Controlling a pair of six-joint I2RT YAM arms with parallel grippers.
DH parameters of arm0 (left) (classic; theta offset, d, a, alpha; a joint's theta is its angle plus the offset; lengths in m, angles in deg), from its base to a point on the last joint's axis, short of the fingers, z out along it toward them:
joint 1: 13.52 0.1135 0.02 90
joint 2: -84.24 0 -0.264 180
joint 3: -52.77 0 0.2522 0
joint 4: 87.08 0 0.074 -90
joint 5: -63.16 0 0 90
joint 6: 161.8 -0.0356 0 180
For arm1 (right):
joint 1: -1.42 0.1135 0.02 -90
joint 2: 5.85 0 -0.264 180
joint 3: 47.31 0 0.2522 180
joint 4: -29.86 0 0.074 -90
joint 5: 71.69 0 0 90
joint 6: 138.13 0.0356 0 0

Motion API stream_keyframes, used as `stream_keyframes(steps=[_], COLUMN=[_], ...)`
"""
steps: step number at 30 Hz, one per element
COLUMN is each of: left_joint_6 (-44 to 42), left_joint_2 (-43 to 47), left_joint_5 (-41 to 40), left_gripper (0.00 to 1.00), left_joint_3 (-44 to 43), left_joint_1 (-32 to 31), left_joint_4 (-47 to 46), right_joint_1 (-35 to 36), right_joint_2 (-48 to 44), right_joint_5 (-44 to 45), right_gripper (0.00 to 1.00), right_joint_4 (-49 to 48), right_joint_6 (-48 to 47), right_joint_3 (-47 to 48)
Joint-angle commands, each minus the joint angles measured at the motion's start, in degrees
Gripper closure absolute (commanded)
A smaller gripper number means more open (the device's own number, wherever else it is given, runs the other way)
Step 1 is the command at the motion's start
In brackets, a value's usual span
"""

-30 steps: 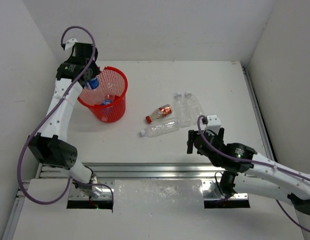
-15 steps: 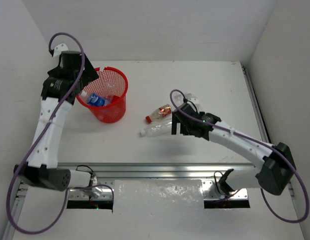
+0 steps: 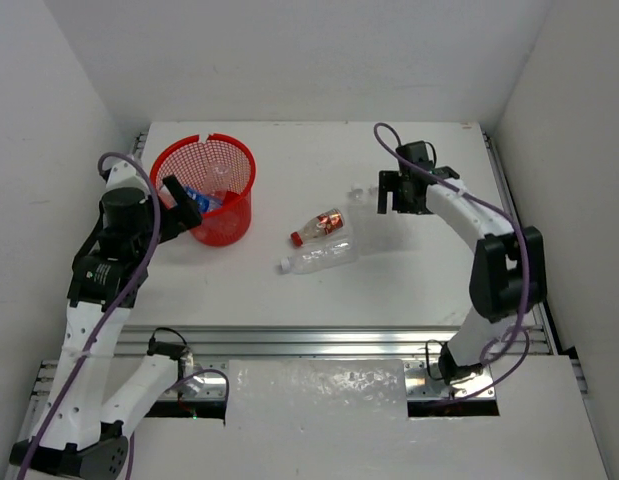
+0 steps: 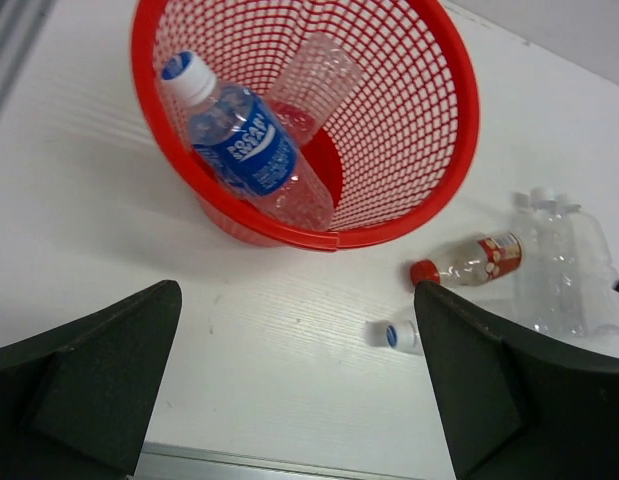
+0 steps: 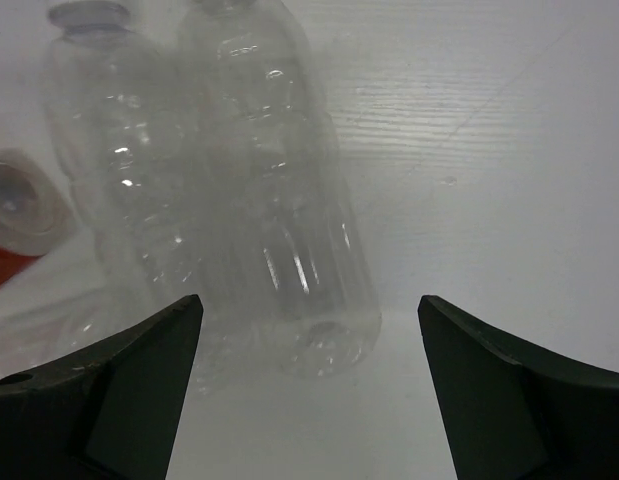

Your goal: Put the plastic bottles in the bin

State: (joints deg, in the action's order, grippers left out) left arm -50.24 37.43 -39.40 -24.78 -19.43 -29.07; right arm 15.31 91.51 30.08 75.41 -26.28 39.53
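Note:
The red mesh bin (image 3: 237,165) stands at the far left. It also shows in the left wrist view (image 4: 459,120), holding a blue-label bottle (image 4: 244,150) and a clear bottle (image 4: 314,85). My left gripper (image 3: 179,210) is open and empty, just near-left of the bin (image 4: 297,300). On the table lie a red-label bottle (image 3: 319,225) and a clear bottle (image 3: 317,258). My right gripper (image 3: 397,195) is open above two clear bottles lying side by side (image 5: 279,200), (image 5: 119,190), whose bases lie between its fingers (image 5: 309,305).
White walls close in the table on the left, back and right. A metal rail (image 3: 289,340) runs along the near edge. The red-label bottle's base (image 5: 14,205) shows left of the two clear bottles in the right wrist view.
The left gripper let the blue-label bottle drop into the bin and pulled back toward the near side. The right arm swung from the near right out over the two clear bottles.

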Motion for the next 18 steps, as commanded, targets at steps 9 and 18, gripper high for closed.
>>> stream_keyframes(steps=[9, 18], left_joint_6=[-1.87, -0.56], left_joint_2=[-0.92, -6.72], left_joint_5=[10.08, 26.26], left_gripper=[0.00, 0.00], left_joint_3=[2.00, 1.48], left_joint_1=[-0.06, -8.98], left_joint_4=[-6.63, -12.60], right_joint_1=[-5.62, -8.00], right_joint_2=[12.67, 1.03], right_joint_5=[-7.02, -5.53], right_gripper=[0.24, 0.73], right_joint_4=[-0.50, -0.94], right_joint_6=[-5.94, -3.66], right_joint_3=[1.55, -2.24])
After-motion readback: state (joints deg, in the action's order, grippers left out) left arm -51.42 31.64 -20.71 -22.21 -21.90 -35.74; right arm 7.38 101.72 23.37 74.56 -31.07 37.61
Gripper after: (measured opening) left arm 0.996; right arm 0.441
